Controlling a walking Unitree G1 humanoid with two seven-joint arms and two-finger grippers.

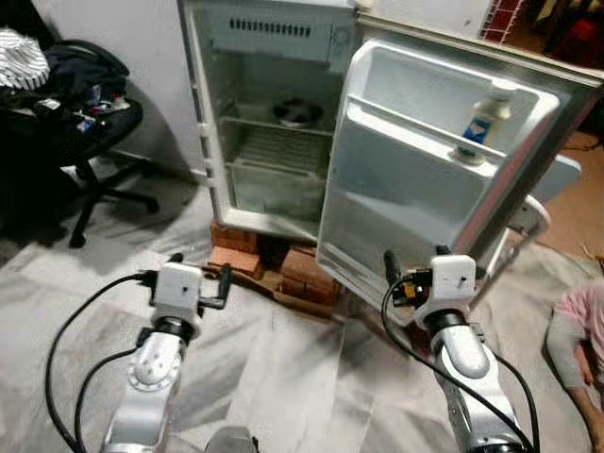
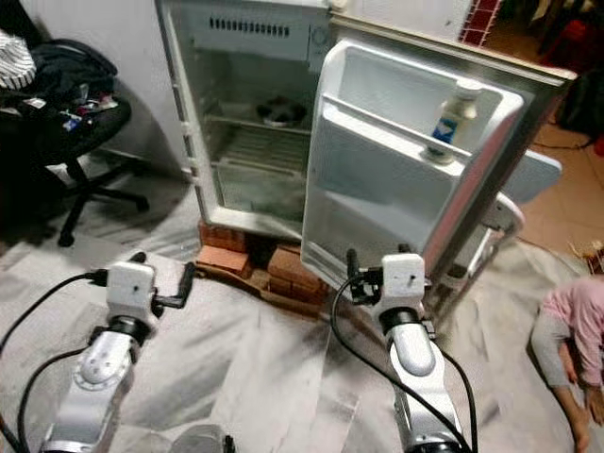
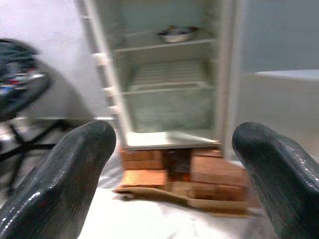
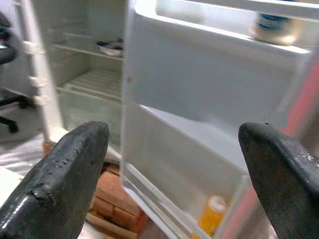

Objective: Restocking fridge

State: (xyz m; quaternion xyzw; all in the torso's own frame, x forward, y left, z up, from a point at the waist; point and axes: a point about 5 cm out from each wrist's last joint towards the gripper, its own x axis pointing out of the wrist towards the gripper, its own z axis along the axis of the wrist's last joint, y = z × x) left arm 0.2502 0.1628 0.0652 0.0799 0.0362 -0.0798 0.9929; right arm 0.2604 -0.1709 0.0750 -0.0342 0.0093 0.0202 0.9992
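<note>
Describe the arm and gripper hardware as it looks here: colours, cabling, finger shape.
Both arms are silver, jointed metal segments. The left gripper and right gripper each sit on a white boxy wrist housing. Loose black cables loop from the housings down along the arms. The fingers are long, black and glossy with rounded tips; the right ones look the same. No markings are legible.

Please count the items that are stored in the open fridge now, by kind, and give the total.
Bottles: 2, a white bottle on the upper door shelf and an orange bottle low in the door.
Bowls: 1, a metal bowl on the inner shelf.
Total: 3
</note>
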